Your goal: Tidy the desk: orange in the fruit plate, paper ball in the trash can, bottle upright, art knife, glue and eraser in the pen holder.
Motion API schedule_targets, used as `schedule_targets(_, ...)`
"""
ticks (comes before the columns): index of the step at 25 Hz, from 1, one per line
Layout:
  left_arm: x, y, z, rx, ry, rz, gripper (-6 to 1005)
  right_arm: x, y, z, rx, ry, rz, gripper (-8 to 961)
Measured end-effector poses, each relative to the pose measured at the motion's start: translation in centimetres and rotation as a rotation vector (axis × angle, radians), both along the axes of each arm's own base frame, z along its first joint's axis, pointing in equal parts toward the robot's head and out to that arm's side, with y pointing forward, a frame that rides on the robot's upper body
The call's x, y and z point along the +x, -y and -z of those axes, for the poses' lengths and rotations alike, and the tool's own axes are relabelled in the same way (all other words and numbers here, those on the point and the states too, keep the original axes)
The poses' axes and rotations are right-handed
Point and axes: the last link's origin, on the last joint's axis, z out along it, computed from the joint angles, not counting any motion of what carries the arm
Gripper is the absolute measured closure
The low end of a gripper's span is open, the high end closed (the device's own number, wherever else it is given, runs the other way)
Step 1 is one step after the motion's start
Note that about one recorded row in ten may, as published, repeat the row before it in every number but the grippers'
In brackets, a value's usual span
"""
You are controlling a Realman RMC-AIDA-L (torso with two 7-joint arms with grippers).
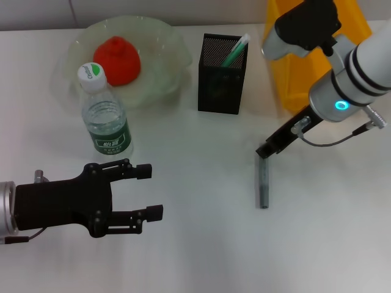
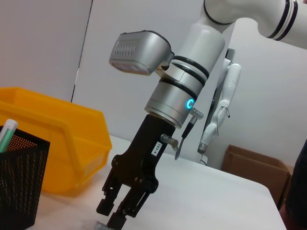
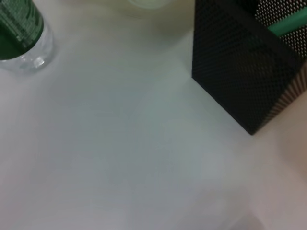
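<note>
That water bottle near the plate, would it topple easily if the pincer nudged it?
Probably yes. The water bottle stands upright, tall on a narrow base, so a push near its white cap would likely tip it. It looks partly filled, so fairly light. Once down, its round body could roll.

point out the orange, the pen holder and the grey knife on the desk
orange (image 1: pixel 117 59), head view, middle of the fruit in the plate
pen holder (image 1: pixel 221 85), head view, front mesh wall
art knife (image 1: pixel 264 186), head view, middle of the grey handle
</note>
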Motion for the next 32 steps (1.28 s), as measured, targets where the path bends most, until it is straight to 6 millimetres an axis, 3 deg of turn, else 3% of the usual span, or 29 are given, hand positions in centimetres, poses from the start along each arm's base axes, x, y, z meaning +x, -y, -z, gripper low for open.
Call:
schedule_targets(7,0.0,0.0,0.1,0.003,0.002,0.002,172,0.1,-0.3,0.7,0.007,0.009,-0.014,506)
schedule_targets(26,-0.1,0.2,0.1,0.004,0.003,0.002,172,0.4,0.2,1.8,-0.026,0.023,-0.032,533)
schedule_targets(32,-0.2,0.3,0.1,0.003,0.004,-0.003,172,0.0,0.6,1.8,-0.044,0.01,-0.06,754)
